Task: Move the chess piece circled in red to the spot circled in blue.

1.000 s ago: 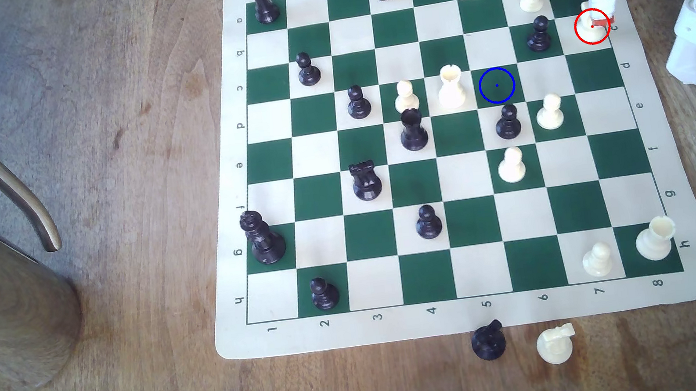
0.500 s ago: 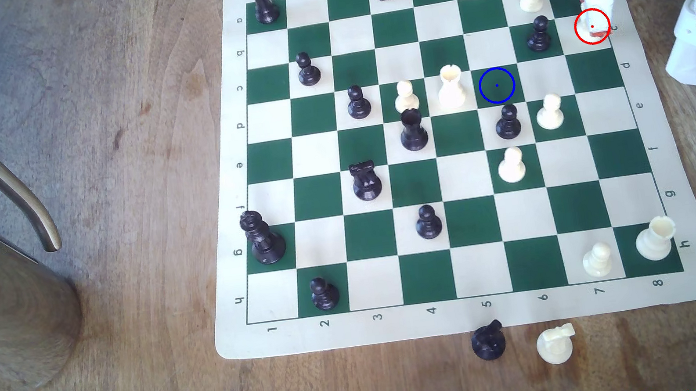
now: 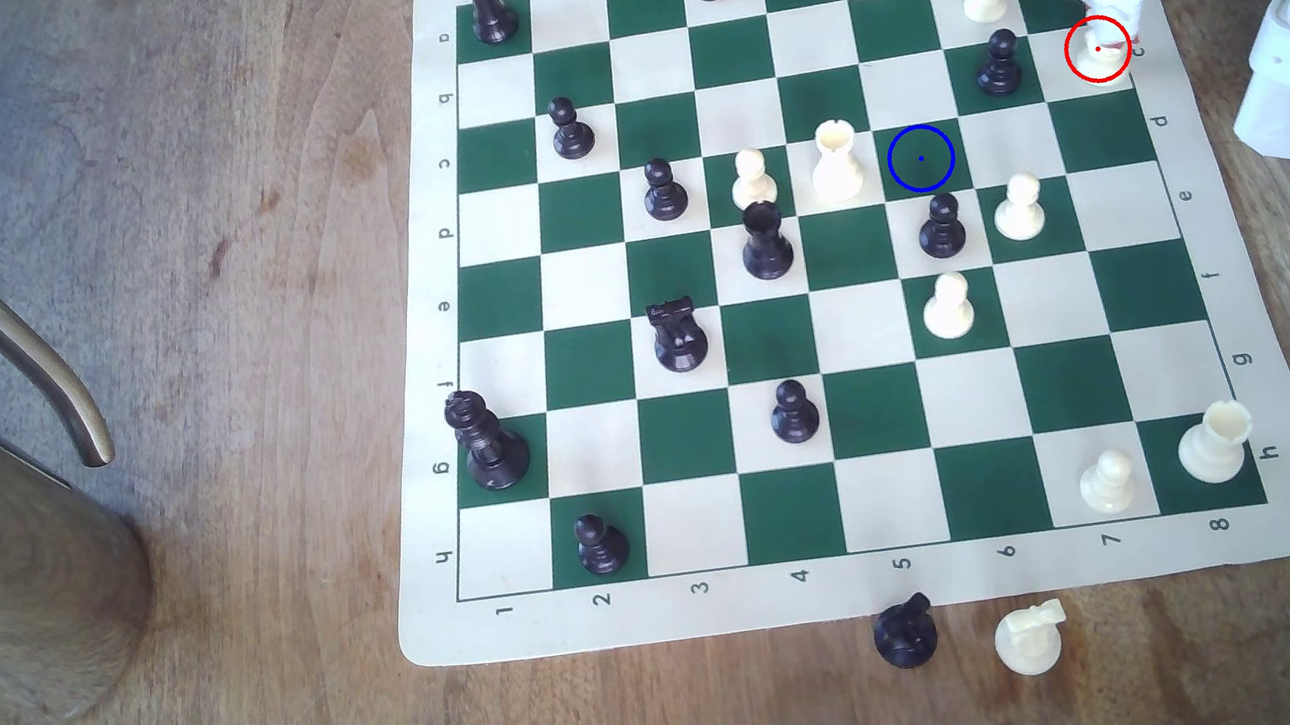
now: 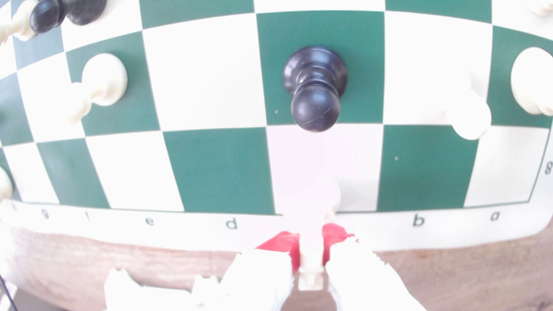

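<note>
The white end effector (image 3: 1109, 37) stands over the cream square ringed in red at the edge of the chessboard (image 3: 865, 586) on the exterior view's right, its red-padded fingers (image 4: 284, 243) closed on either side of the cream knight (image 3: 1096, 62). In the wrist view the narrow cream top of the knight (image 4: 311, 254) sits pinched between the two red pads, its overexposed body blending into the pale square; whether its base touches the board cannot be told. One square over on a green field stands a black pawn (image 3: 999, 63), seen from above in the wrist view (image 4: 314, 89). The spot (image 3: 921, 158), a dark green square marked with a blue ring and dot, lies toward the middle of the board, well apart from the knight and just beside a tall cream rook (image 3: 836, 162). Two captured pieces, a black knight (image 3: 905, 633) and a cream knight (image 3: 1029, 639), sit on the wooden tabletop (image 3: 245, 394) just off the board's near edge.
</note>
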